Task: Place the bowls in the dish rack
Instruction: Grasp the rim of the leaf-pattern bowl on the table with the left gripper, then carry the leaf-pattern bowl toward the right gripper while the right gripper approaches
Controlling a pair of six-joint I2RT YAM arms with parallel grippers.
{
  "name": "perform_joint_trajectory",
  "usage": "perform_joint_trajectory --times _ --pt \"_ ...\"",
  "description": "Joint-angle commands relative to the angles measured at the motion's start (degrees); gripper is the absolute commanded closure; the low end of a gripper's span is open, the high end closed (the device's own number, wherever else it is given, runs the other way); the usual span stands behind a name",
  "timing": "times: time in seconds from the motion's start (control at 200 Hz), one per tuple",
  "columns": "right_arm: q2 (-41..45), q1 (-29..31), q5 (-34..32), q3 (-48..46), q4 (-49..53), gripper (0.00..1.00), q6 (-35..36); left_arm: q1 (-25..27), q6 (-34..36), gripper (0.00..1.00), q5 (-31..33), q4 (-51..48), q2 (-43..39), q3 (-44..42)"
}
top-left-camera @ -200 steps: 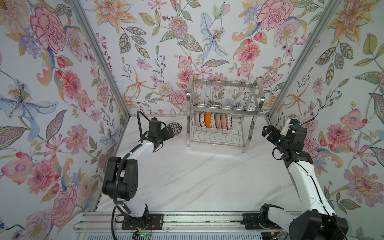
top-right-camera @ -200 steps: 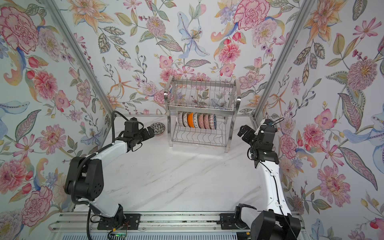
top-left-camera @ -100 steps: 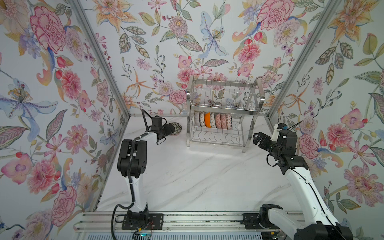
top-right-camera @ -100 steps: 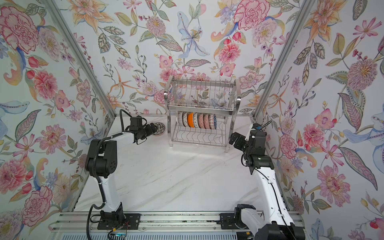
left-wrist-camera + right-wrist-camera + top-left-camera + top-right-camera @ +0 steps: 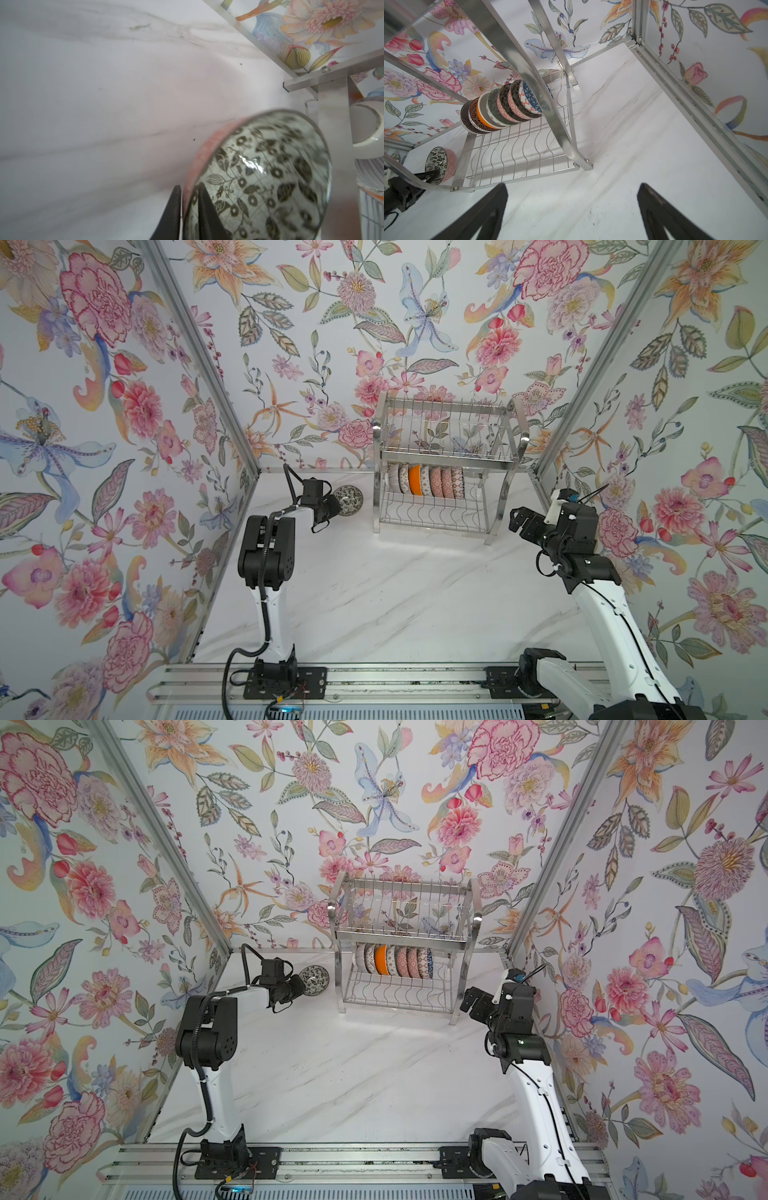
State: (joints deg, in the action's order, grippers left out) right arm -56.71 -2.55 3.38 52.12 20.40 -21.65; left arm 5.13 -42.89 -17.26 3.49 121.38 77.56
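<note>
On marble-look tabletop [image 5: 374, 593], floral walls [image 5: 104, 406]: left gripper [image 5: 189, 189] pinching bowl [image 5: 270, 176] rim, bowl perhaps off surface; right gripper [image 5: 572, 185] spread, empty.

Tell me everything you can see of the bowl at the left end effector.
The bowl is small, round, glossy ceramic: black-and-white leaves and rings inside, pinkish pattern outside. It is steeply tilted, just left of the rack in both top views, outside it. The left end effector is shut on its rim, one finger inside, one outside. Whether it touches the table is unclear.
</note>
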Motion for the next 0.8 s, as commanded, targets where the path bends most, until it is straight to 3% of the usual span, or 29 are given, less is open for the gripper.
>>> perform_joint_trajectory --times 0.0,0.18,0.38,0.585,0.791 --pt "0.67 0.15 -0.79 1.02 1.38 0.01 0.01 -0.58 2.03 0.97 1.06 -1.50 -3.22 -3.69" --pt "0.51 -0.58 -0.51 1.23 1.83 0.01 -0.19 0.26 3.62 1.00 0.48 -3.72 -14.78 -14.41" --pt "-1.97 -1.73 0.63 1.14 2.84 0.01 -0.80 5.49 7.89 1.00 1.17 -13.54 -27.95 -20.82" --pt "-2.81 -1.77 0.41 0.73 6.60 0.01 0.10 20.44 5.75 1.00 0.60 -19.82 -35.14 -24.58" --pt "-1.27 1.25 -1.28 0.22 10.94 0.01 2.01 37.92 3.24 1.00 1.98 -20.64 -22.13 -12.29"
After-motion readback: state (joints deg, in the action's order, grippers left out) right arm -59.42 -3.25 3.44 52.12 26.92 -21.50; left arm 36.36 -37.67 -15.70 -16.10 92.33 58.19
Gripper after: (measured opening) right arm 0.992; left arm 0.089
